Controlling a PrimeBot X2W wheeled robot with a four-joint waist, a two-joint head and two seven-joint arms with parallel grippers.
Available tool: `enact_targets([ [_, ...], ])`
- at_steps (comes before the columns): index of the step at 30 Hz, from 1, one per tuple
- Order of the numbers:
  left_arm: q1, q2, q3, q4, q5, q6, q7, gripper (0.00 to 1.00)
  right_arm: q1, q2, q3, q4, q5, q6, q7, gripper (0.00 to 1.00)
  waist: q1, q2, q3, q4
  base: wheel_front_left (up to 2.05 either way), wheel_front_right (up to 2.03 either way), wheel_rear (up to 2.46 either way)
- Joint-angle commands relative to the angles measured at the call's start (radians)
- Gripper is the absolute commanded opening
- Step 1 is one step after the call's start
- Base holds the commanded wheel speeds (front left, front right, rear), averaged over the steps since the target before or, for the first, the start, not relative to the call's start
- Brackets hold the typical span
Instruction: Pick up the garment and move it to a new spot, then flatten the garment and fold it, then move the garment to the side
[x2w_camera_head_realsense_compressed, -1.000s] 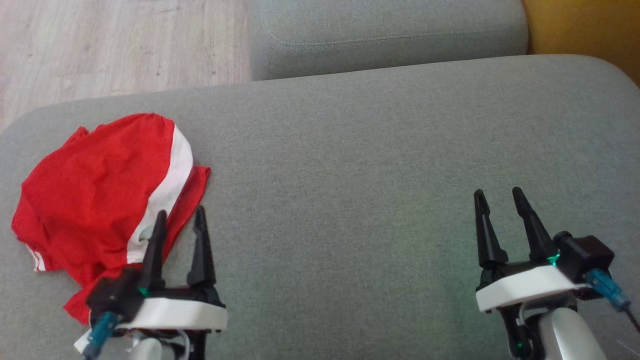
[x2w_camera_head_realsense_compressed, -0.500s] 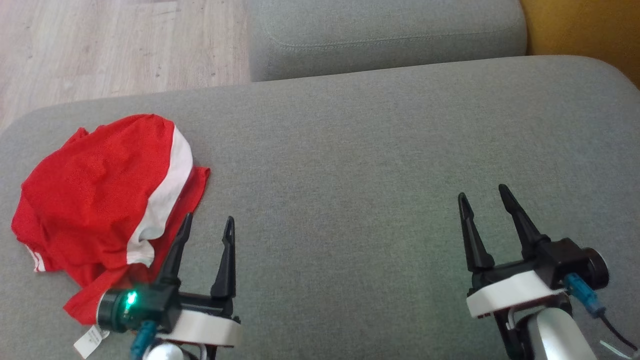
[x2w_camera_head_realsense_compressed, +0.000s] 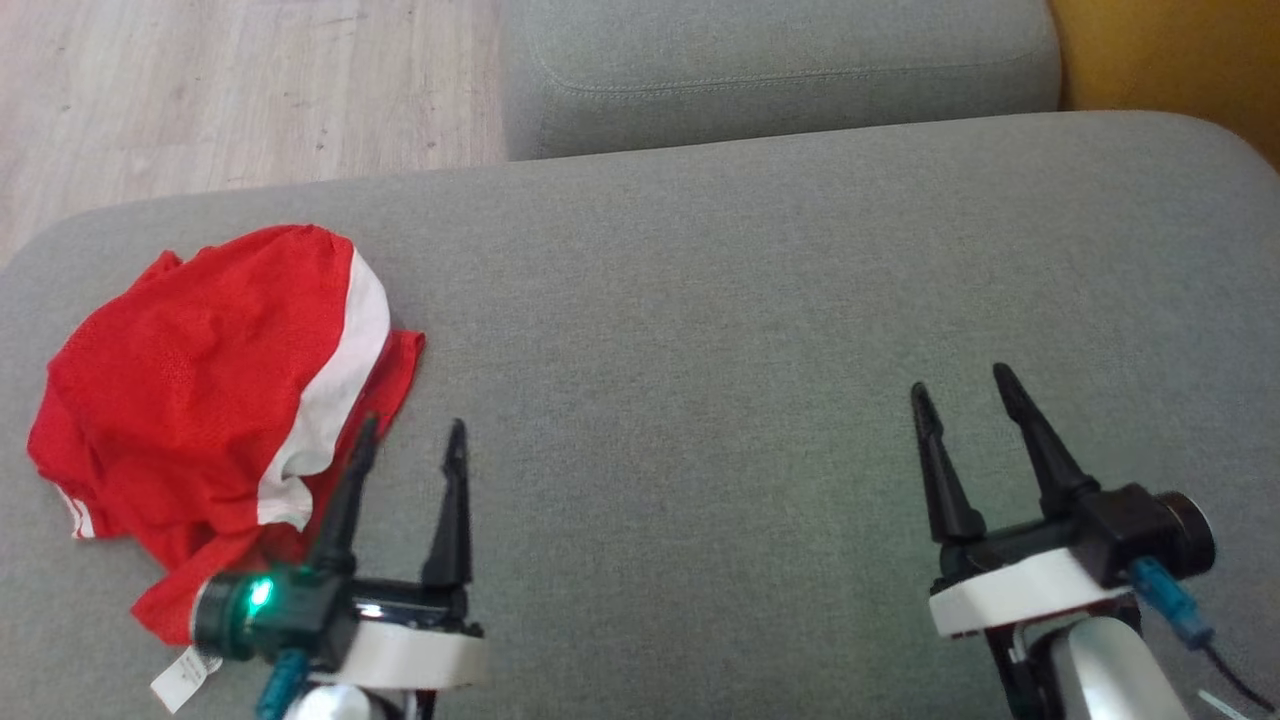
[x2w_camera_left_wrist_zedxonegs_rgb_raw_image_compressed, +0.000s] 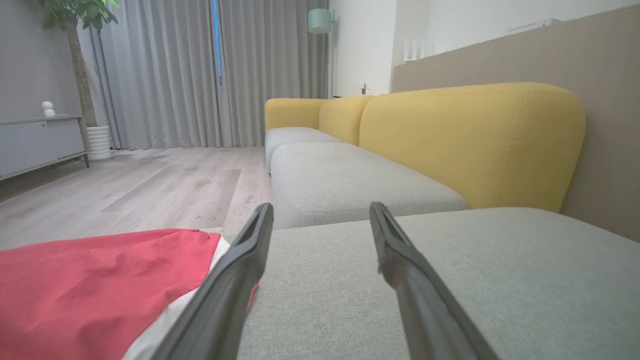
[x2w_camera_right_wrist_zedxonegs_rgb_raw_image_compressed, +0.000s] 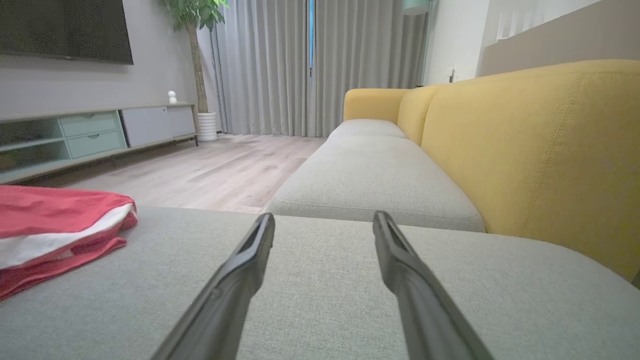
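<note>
Head view: left tool (x2w_camera_head_realsense_compressed: 413, 425) spread at edge of crumpled red-and-white mesh garment (x2w_camera_head_realsense_compressed: 190, 390); right tool (x2w_camera_head_realsense_compressed: 959, 380) spread. Suggest pinching a thick fold.

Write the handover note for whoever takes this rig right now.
Left gripper: jaws open, empty, at the right edge of the garment; contact unclear.
Right gripper: jaws open, empty, over bare grey cushion.
Garment: bunched in a heap at the cushion's left end.
Done: nothing evident; it lies neither flat nor neatly folded.
Left: likely grasp, move, flatten, fold, set aside.
</note>
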Motion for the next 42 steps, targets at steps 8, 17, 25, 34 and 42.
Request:
enact_targets([
  [8, 0.004, -0.040, 0.129, 0.047, -0.052, -0.089, -0.018, 1.00, -0.003, -0.006, 0.007, -0.013, 0.204, 0.005, -0.018, 1.00, 0.0000, 0.0000, -0.005, -0.005, 0.00, 0.00, 0.00],
  [17, -0.001, -0.047, 0.163, 0.068, -0.067, -0.120, -0.018, 1.00, 0.003, -0.006, 0.012, 0.008, 0.265, 0.005, -0.018, 1.00, 0.0000, 0.0000, -0.009, -0.011, 0.00, 0.00, 0.00],
  [25, -0.005, -0.047, 0.156, 0.069, -0.074, -0.111, -0.018, 1.00, 0.002, -0.006, 0.014, 0.023, 0.272, 0.005, -0.018, 1.00, 0.0000, 0.0000, -0.015, 0.003, 0.00, 0.00, 0.00],
  [34, -0.003, -0.047, 0.173, 0.073, -0.065, -0.092, -0.018, 1.00, 0.008, -0.006, 0.059, 0.027, 0.279, 0.005, -0.018, 1.00, 0.0000, 0.0000, -0.026, 0.063, 0.00, 0.00, 0.00],
  [42, 0.014, -0.047, 0.194, 0.064, -0.051, -0.082, -0.018, 1.00, 0.022, -0.006, 0.104, 0.027, 0.293, 0.005, -0.018, 1.00, 0.0000, 0.0000, -0.045, 0.138, 0.00, 0.00, 0.00],
])
